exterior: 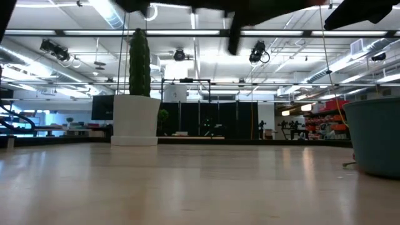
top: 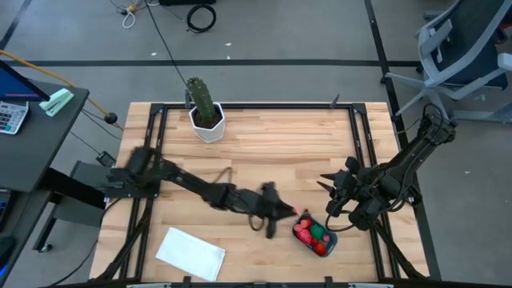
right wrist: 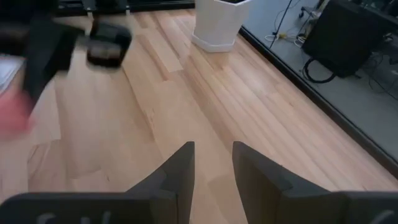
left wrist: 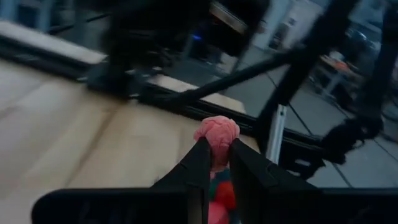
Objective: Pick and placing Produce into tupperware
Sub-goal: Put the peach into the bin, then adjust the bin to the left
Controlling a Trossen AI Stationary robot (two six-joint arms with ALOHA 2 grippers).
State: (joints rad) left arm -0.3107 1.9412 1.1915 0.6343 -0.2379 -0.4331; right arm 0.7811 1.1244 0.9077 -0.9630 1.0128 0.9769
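Left gripper (left wrist: 216,163) clamps pink produce (left wrist: 216,135) beside tupperware (top: 317,238) lower right; right gripper (right wrist: 211,163) parted, empty

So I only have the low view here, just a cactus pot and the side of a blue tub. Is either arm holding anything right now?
Observer: Yes. The left gripper is shut on a pink toy piece.
Operator: Where is it, relative to the tub?
Observer: In the high view it sits just beside the teal container, on the side toward the table's middle.
Operator: Is anything in the tub already?
Observer: Several red pieces and one green piece.
Operator: And the right arm?
Observer: The right gripper is open and empty, waiting beside the container's other side.
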